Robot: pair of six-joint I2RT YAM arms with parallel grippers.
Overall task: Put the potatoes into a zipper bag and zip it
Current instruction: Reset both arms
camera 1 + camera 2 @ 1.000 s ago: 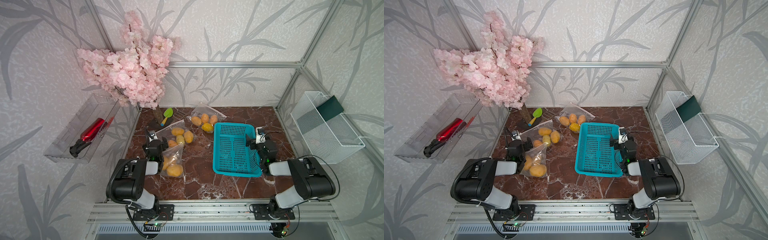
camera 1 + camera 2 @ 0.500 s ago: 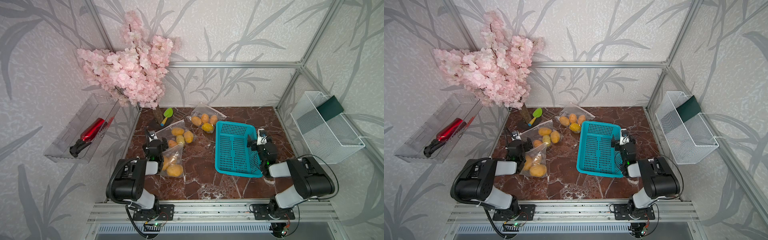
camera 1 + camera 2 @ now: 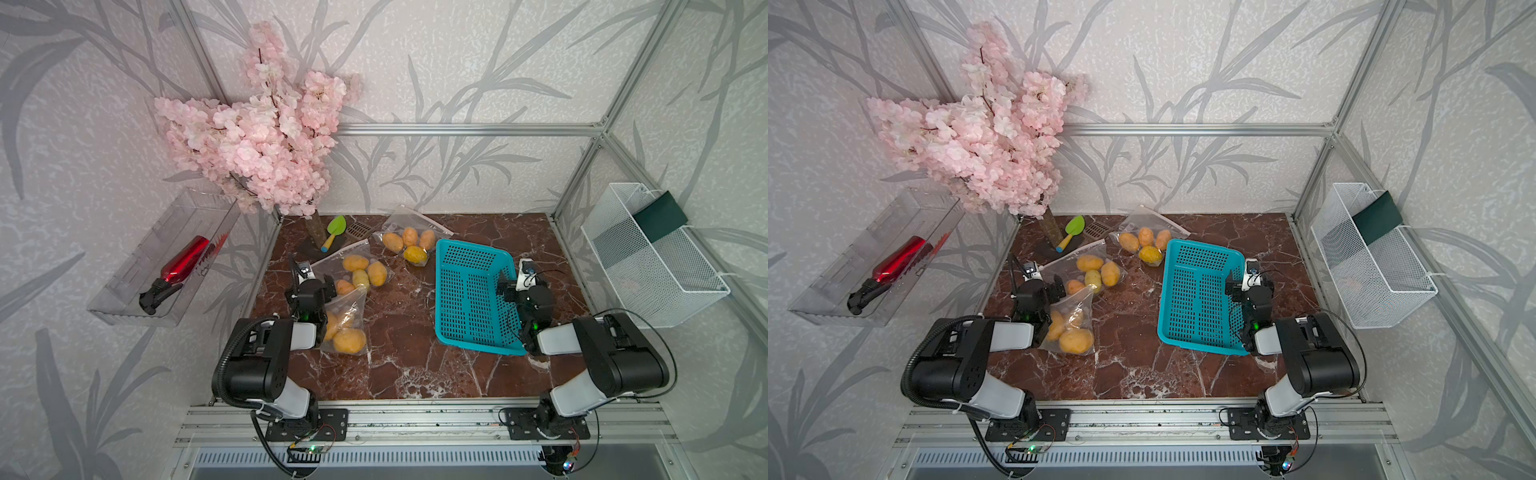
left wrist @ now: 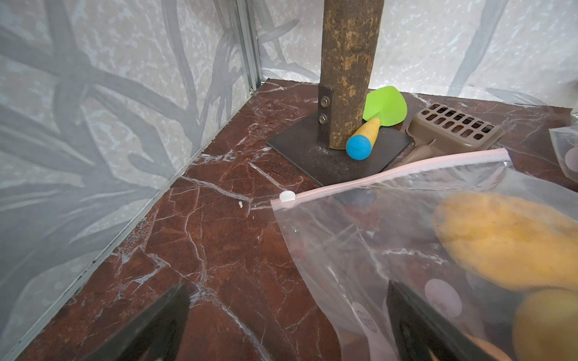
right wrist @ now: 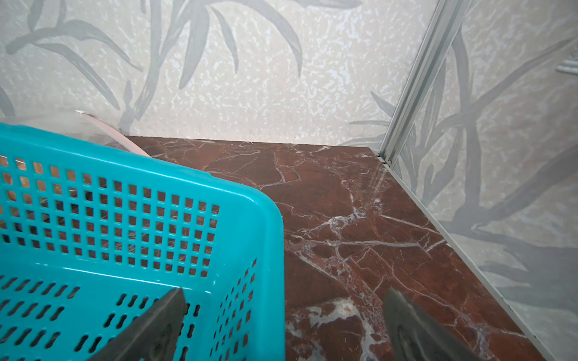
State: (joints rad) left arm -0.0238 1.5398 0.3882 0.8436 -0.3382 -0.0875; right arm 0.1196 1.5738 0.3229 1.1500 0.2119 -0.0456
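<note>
The potatoes (image 3: 349, 340) seem all inside three bags (image 3: 351, 305), basket (image 3: 473, 246) empty; left gripper (image 4: 286, 297) and right gripper (image 5: 284, 293) gape, holding nothing; whether the zips are closed is unclear.

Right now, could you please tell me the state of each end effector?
Left end effector: open, holding nothing, next to a zipper bag.
Right end effector: open, holding nothing, straddling a wall of the teal basket.
</note>
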